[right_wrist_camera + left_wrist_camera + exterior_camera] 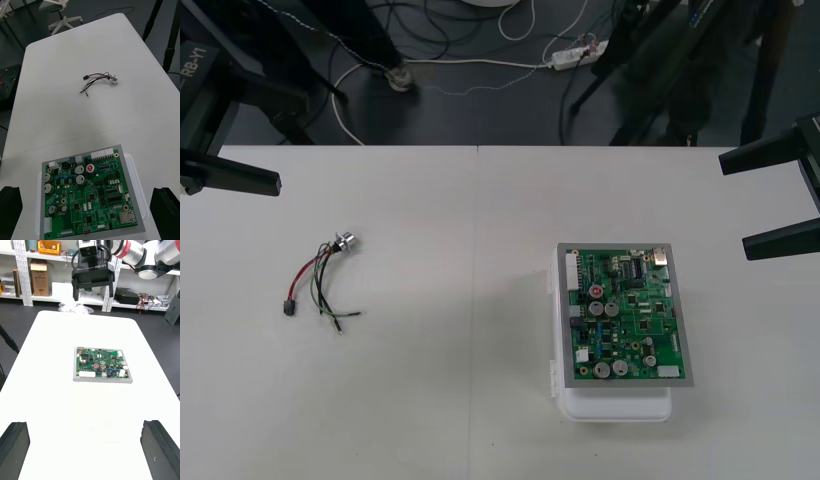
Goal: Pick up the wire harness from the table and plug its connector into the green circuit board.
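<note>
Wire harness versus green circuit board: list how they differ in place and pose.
The wire harness lies on the left of the table; the green circuit board on the right. The harness sprawls directly on the table; the board sits raised on a white base. Both are ungripped and unconnected.

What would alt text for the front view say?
A wire harness lies loose on the left of the white table, apart from the green circuit board on its white base at right. The left gripper and right gripper wait open at the sides.
</note>
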{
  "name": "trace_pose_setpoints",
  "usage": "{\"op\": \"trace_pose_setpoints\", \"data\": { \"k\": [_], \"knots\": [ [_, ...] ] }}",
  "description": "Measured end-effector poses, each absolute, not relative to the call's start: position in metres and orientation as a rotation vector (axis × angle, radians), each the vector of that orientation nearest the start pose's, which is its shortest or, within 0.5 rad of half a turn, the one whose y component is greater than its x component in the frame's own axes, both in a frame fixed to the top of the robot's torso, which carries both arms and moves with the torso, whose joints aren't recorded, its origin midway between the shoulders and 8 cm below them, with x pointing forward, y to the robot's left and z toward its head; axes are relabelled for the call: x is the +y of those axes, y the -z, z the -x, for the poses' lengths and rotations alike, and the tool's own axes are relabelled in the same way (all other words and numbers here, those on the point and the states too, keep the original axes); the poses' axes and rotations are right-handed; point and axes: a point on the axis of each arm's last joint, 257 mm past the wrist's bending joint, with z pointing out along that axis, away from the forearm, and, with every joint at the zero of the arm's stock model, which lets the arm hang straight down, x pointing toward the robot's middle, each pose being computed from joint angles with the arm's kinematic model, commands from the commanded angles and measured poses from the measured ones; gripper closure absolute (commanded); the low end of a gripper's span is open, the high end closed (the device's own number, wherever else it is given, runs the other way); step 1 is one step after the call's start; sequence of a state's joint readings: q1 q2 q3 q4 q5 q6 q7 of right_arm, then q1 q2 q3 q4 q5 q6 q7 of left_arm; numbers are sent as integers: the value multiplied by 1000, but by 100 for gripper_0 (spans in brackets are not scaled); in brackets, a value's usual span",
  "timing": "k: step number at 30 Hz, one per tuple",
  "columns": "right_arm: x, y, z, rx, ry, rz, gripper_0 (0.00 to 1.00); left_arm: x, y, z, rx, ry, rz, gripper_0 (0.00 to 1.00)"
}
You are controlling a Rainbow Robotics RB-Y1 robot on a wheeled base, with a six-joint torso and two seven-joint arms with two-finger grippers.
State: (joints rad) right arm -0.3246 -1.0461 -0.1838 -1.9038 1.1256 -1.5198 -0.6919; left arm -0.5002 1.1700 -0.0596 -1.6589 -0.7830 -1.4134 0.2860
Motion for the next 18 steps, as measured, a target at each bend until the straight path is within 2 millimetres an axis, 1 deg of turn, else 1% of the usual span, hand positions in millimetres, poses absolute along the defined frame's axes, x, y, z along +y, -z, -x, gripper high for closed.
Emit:
{"op": "trace_pose_setpoints", "data": {
  "k": [18],
  "knots": [
    [-191,34,-346,1639,-738,1514,0,178,-19,-367,1278,825,-1552,13]
  ]
}}
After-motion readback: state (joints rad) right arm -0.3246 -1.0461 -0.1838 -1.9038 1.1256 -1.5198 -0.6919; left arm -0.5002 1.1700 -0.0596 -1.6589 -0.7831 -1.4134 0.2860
